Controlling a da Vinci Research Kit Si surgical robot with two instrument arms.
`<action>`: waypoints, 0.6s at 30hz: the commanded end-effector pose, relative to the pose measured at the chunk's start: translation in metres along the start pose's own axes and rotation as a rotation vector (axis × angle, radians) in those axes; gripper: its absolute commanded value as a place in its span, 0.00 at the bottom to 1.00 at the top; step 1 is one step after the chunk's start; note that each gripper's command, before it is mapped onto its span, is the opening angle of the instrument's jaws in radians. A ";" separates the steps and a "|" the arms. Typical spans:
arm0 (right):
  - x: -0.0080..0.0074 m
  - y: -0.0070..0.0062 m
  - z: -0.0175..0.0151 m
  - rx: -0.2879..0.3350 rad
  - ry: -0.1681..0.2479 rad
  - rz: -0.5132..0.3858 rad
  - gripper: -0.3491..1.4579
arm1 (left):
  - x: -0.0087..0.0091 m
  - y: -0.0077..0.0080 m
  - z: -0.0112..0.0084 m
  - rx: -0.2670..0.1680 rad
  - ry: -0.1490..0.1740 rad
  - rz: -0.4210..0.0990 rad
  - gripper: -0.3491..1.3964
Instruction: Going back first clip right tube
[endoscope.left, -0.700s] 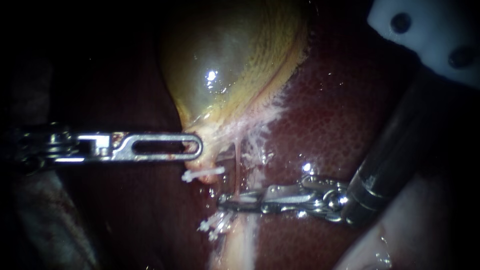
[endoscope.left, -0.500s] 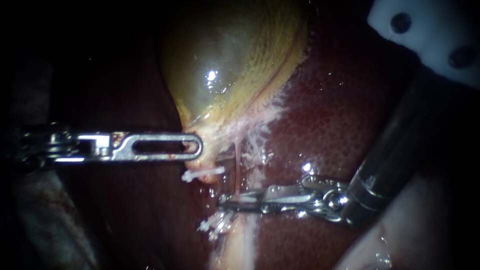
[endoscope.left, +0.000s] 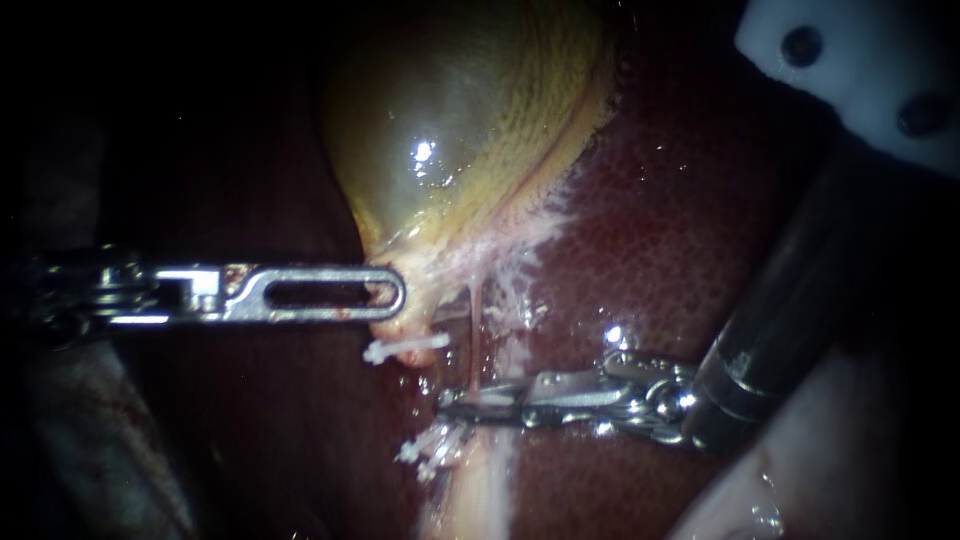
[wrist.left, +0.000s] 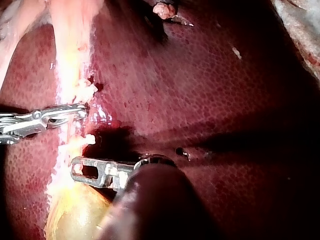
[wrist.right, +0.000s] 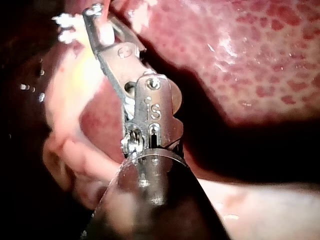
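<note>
left instrument (endoscope.left: 385, 296): silver, with a long slotted tip; its jaws are pressed together, pinching the neck of the yellow-green gallbladder (endoscope.left: 450, 130).
right instrument (endoscope.left: 450, 402): slim steel tip on a dark shaft, lying across the thin pale right tube (endoscope.left: 477, 305) and touching it; whether the tip is parted or closed cannot be told.
right tube: runs from the gallbladder's neck along the edge of the dark red mottled liver (endoscope.left: 680, 230).
upper white clip (endoscope.left: 405, 348): just under the left instrument's tip, beside the right tube, apart from the right instrument.
lower white clips (endoscope.left: 430, 452): a small cluster just past the right instrument's tip.
</note>
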 end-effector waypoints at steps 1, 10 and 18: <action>0.0000 0.0001 0.0000 -0.001 0.001 -0.015 0.24 | 0.0000 0.0000 0.0000 0.000 0.000 0.000 0.00; 0.0002 0.0003 0.0001 -0.005 -0.008 -0.096 0.37 | 0.0000 0.0000 0.0000 0.000 0.001 0.000 0.00; 0.0012 0.0002 -0.0002 -0.002 -0.008 -0.180 0.41 | 0.0000 0.0001 0.0000 0.000 0.001 0.000 0.00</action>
